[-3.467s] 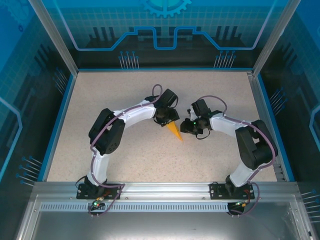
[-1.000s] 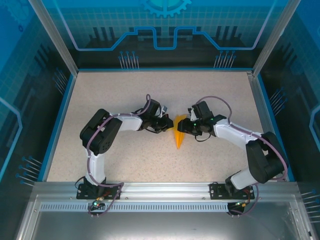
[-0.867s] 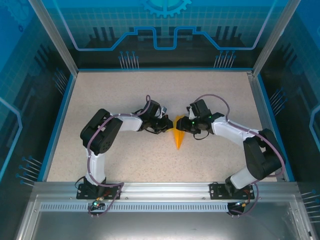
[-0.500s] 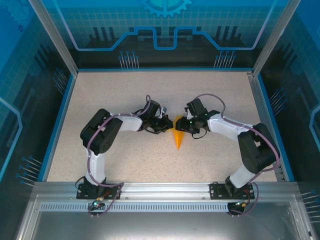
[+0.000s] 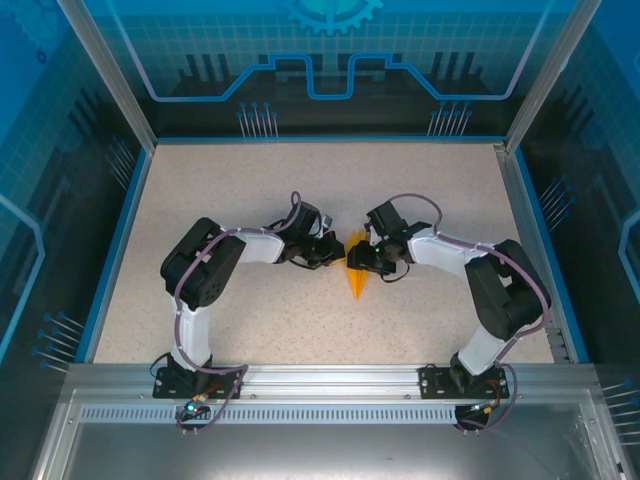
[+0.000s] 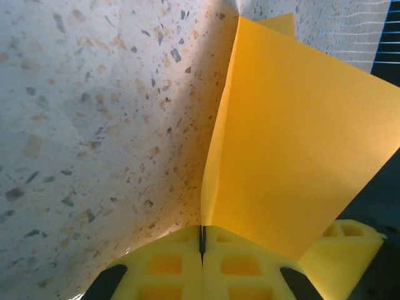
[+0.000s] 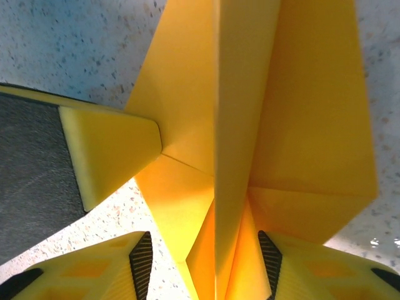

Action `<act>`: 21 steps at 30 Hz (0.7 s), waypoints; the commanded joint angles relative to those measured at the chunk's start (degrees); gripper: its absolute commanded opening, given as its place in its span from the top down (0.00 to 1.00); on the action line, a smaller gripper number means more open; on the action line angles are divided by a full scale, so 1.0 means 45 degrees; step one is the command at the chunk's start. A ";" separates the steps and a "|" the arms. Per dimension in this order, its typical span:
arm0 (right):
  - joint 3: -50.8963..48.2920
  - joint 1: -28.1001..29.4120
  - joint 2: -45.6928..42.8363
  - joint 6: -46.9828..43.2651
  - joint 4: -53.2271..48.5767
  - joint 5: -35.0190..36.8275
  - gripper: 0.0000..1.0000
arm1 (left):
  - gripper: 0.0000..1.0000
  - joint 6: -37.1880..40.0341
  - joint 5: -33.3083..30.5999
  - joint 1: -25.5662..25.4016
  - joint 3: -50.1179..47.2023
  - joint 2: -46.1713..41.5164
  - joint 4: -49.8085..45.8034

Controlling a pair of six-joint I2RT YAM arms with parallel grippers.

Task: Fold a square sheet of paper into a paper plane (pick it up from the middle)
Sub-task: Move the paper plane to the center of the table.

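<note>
Left wrist close-up: left gripper [image 6: 201,240] pinches paper plane [image 6: 300,144].

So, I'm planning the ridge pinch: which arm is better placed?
Probably right: the right pincer, open, straddles the centre ridge of the paper plane, while the left pincer is shut on one flap, holding it.

Robot test cell, lab-type. Speckled table [image 5: 250,180] under both pincers, with a blue rim [image 5: 115,255] around it. Beyond the left gripper [image 5: 334,254] and right gripper [image 5: 355,262]: blue wall panels [image 5: 330,60] printed with gear and circuit art, held on aluminium posts [image 5: 105,70]. On the near side of them: slotted aluminium rail [image 5: 320,380], arm bases [image 5: 185,378] bolted on, cables [image 5: 430,205] exposed.
</note>
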 commanded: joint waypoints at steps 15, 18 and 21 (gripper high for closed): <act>0.0628 0.0947 0.0896 0.1774 -0.0827 0.1288 0.51 | 1.00 -0.0043 -0.0280 0.0075 -0.0477 0.0010 0.0083; 0.0647 0.0978 0.0984 0.2039 -0.0833 0.1298 0.54 | 1.00 -0.0011 -0.0318 0.0075 -0.0536 -0.0033 0.0078; 0.0807 0.1008 0.1080 0.2150 -0.1103 0.1461 0.56 | 1.00 0.0023 -0.0379 0.0090 -0.0557 -0.0102 0.0016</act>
